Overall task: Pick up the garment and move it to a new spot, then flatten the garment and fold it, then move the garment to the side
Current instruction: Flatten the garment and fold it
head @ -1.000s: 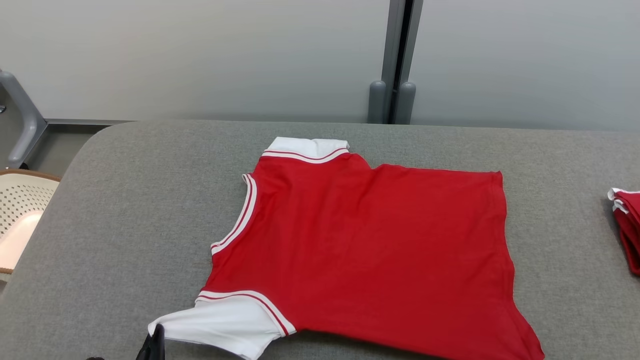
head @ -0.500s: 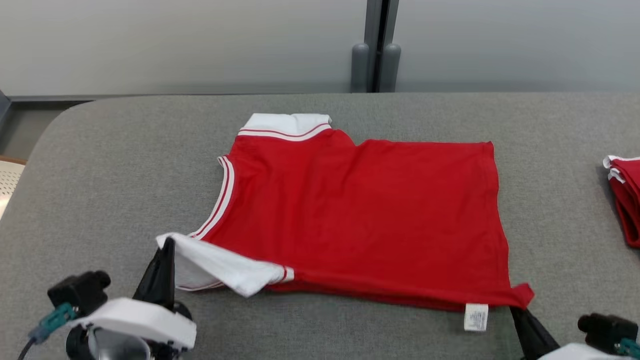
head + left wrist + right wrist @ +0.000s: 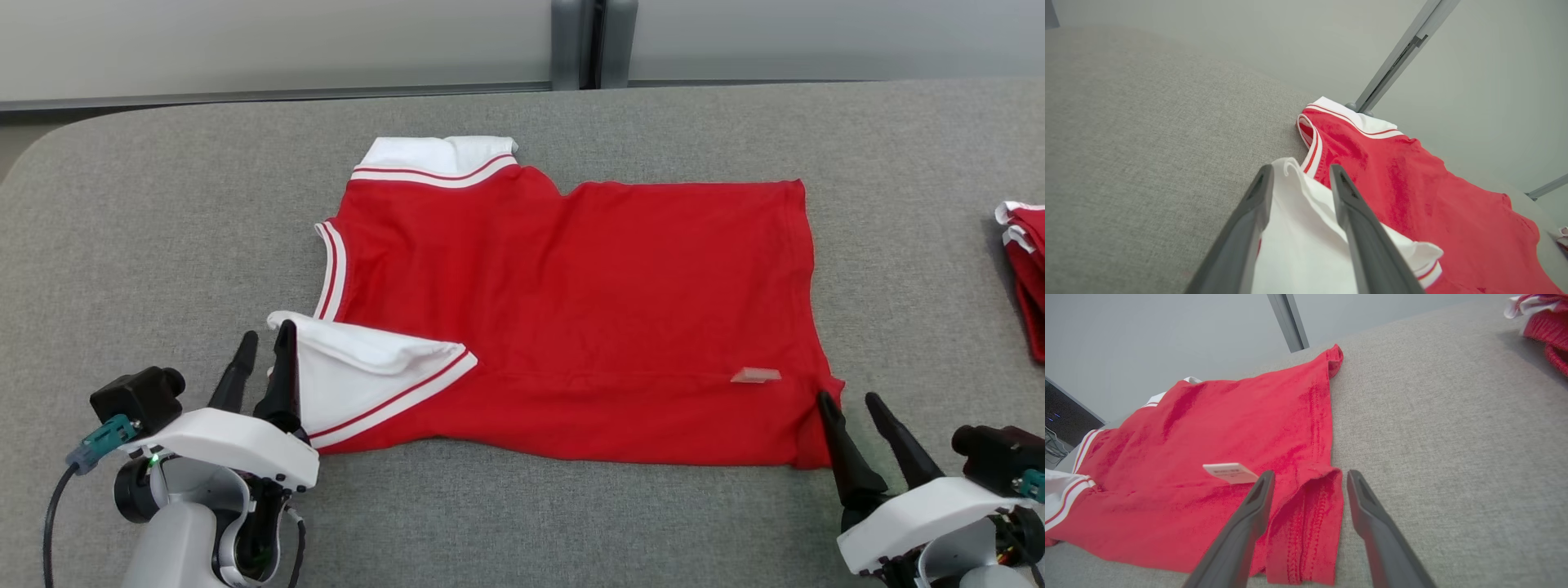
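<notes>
- Weighing the risks first: the garment (image 3: 571,286) lies flat across the middle of the grey tabletop (image 3: 163,204). Its lower strip is doubled back onto the body, and we judge that fold only loosely set.
- If either gripper drags when it pulls away, the cloth could follow and the doubled strip could flop open. The white sleeve (image 3: 367,367) at lower left puffs up rather than lying flat, so it looks the likelier to catch.
- The care label (image 3: 755,375) stands up near the lower right (a small sign that the layers are not pressed down), so a sideways tug there could skew the hem.
- A careless sweep rightward could also nudge the stack of red garments (image 3: 1029,269) at the right edge.
- The left gripper (image 3: 268,333) rises from the lower left with its fingers pointing up the frame. They are narrowly parted, straddling the sleeve's tip with nothing clamped.
- The right gripper (image 3: 849,398) rises from the lower right, leaning up and to the left. Its fingers are wider apart, one on either side of the hem corner, and grip nothing that we can see.
</notes>
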Robot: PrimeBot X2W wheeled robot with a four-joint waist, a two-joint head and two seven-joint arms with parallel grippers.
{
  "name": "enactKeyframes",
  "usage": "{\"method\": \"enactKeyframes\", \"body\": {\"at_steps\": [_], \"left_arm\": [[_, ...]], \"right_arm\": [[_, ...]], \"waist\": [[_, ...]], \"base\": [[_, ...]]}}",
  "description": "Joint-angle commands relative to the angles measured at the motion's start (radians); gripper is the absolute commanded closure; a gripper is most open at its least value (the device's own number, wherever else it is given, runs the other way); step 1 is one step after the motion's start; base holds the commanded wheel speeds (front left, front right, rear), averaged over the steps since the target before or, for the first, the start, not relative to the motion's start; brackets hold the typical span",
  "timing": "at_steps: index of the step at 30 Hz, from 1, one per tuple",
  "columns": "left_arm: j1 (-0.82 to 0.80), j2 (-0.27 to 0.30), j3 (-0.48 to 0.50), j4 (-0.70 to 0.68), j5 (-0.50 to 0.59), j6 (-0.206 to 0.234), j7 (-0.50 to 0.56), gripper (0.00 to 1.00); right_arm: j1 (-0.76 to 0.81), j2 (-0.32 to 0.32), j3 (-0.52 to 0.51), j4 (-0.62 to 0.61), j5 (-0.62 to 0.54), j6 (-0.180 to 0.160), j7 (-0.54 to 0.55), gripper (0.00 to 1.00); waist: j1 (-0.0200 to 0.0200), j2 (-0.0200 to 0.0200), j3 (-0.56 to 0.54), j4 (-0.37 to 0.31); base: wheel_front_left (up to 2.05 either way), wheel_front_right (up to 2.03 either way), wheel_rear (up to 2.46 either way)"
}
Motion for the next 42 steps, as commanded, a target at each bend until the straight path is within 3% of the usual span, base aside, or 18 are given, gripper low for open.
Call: {"method": "enactKeyframes", "body": {"at_steps": [1,8,13,21,31,42], "left_arm": [[-0.019,0.017,-0.011,0.006,0.052,0.01,-0.047,0.0],[0.008,0.019,-0.039,-0.038,0.176,0.06,-0.227,0.0],[0.066,0.007,-0.039,-0.157,0.246,0.093,-0.267,0.0],[0.236,0.003,-0.046,-0.358,0.356,0.11,-0.27,0.0],[0.314,0.029,-0.066,-0.33,0.342,0.092,-0.217,0.0],[0.278,0.033,-0.078,-0.305,0.329,0.098,-0.183,0.0]], "right_arm": [[-0.018,-0.012,-0.001,-0.006,0.0,0.0,-0.022,0.0],[-0.031,-0.035,-0.031,-0.083,-0.074,0.0,-0.125,0.0],[-0.01,-0.035,-0.057,-0.149,-0.16,0.0,-0.165,0.0],[0.092,-0.003,-0.073,-0.249,-0.252,0.0,-0.146,0.0],[0.173,0.036,-0.084,-0.28,-0.256,0.0,-0.12,0.0],[0.165,0.042,-0.092,-0.262,-0.244,0.0,-0.106,0.0]], "waist": [[0.0,-0.0001,0.009,0.004],[0.0,-0.0001,0.012,0.002],[0.0,-0.0001,-0.01,-0.007],[0.0,-0.0001,-0.067,-0.016],[0.0,-0.0001,-0.108,-0.023],[0.0,-0.0001,-0.104,-0.016]], "base": [[0.0,0.0,0.0],[0.0,0.0,0.0],[0.0,0.0,0.0],[0.0,0.0,0.0],[0.0,0.0,0.0],[0.0,0.0,0.0]]}}
